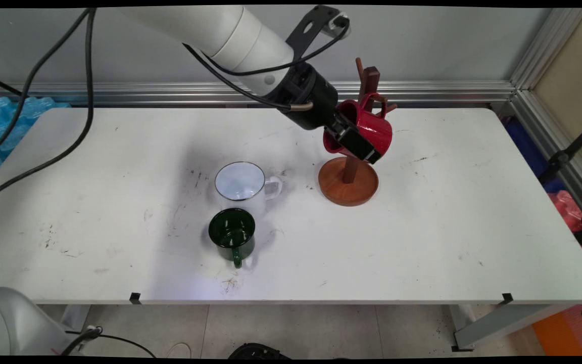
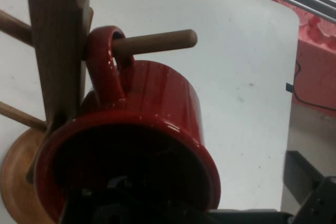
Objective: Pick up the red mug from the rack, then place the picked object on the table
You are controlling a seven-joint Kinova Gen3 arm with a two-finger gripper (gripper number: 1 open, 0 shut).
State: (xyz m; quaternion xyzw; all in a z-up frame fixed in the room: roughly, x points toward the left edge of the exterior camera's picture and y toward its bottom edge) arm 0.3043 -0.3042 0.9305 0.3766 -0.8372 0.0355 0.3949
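We see the gripper [image 1: 354, 140] clamped on the red mug's [image 1: 372, 129] rim, one finger [image 1: 357, 144] outside, the other inside. The mug is tilted at the wooden rack [image 1: 347, 181], handle [image 2: 106, 66] looped over a peg [image 2: 157, 41]. White mug [image 1: 243, 186] and green mug [image 1: 232, 234] sit touching, left of the rack, on the table [image 1: 447, 227].
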